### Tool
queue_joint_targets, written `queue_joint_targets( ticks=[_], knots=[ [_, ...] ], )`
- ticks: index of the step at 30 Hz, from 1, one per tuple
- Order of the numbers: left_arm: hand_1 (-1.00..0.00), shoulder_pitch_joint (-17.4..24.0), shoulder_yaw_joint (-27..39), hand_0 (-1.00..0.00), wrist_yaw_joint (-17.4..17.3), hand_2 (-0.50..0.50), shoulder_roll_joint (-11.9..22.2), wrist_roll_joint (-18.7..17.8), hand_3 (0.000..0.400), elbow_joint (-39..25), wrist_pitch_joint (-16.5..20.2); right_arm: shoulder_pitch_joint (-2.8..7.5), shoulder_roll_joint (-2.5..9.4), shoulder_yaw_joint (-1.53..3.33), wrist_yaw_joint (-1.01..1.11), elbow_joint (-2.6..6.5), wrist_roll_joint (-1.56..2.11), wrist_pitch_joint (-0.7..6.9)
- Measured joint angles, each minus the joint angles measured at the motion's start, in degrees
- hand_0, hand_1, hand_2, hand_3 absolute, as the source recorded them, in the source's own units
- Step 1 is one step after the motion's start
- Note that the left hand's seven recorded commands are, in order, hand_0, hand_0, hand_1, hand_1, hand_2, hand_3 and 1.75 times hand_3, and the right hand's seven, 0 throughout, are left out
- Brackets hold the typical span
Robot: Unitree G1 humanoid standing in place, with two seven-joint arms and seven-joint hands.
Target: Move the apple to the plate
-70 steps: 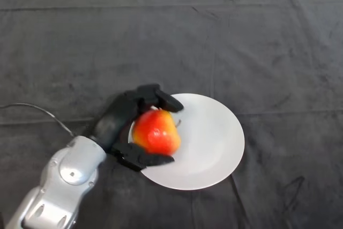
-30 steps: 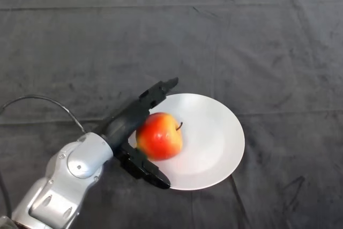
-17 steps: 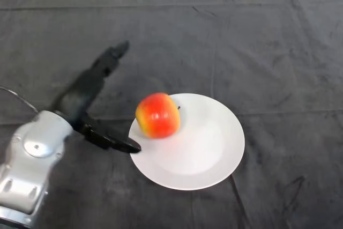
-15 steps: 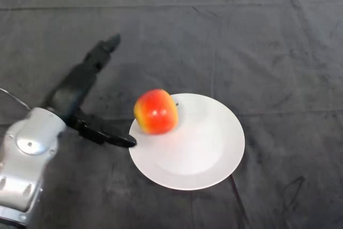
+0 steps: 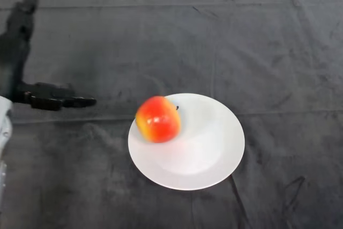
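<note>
right now my left hand (image 5: 16, 73) is spread wide with nothing in it: one black finger (image 5: 24, 9) reaches straight up toward 12 o'clock near the top left corner of the head view, and the thumb (image 5: 61, 102) sticks out flat toward 3 o'clock, well above the cloth. both look straight rather than curled, and the gap between them holds only bare cloth. the palm sits hard against the left edge of the view, at about 9 o'clock from the middle of the table, and only a thin strip of the silver-grey arm (image 5: 3, 127) shows below it at the edge.

from the thumb tip, the red and yellow apple (image 5: 157, 119) lies off toward 4 o'clock, well apart from the hand and not touching it. i see the apple resting on the white plate (image 5: 214, 148), on the plate's left part at roughly 10 o'clock from the plate's centre, close to the rim. its short dark stem points toward the upper right. the rest of the plate is bare white, and the plate lies flat a little below and right of the middle of the view.

everything sits on the dark grey cloth (image 5: 241, 41) that covers the table, which shows some creases and folds, with a pale strip of background along the very top edge.
</note>
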Motion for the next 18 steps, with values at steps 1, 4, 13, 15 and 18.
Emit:
queue_joint_targets(
  ticks=[1, 4, 13, 15, 18],
  knots=[
    [0.00, 0.0, 1.0, 0.00, 0.2, 0.00, 0.1, -0.4, 0.000, 0.4, -0.1, 0.00, 0.00, 0.00, 0.00, -0.03, 0.00, -0.01],
    [0.00, 0.0, 4.6, 0.00, 0.5, 0.00, 0.5, -1.2, 0.000, 1.4, -0.1, 0.00, 0.00, 0.00, 0.00, -0.04, 0.00, 0.00],
    [0.00, 0.0, 13.1, 0.00, 2.3, 0.00, 4.2, -3.6, 0.000, 6.5, -1.5, 0.00, 0.00, 0.00, 0.00, -0.06, 0.00, 0.00],
    [0.00, -0.2, 15.0, 0.00, 2.8, 0.00, 5.0, -4.6, 0.000, 7.6, -2.1, 0.00, 0.00, 0.00, 0.00, -0.06, 0.00, 0.00],
    [0.00, -0.3, 17.3, 0.00, 3.4, 0.00, 6.1, -5.1, 0.000, 9.2, -2.9, 0.00, 0.00, 0.00, 0.00, -0.06, 0.00, 0.00]
  ],
)
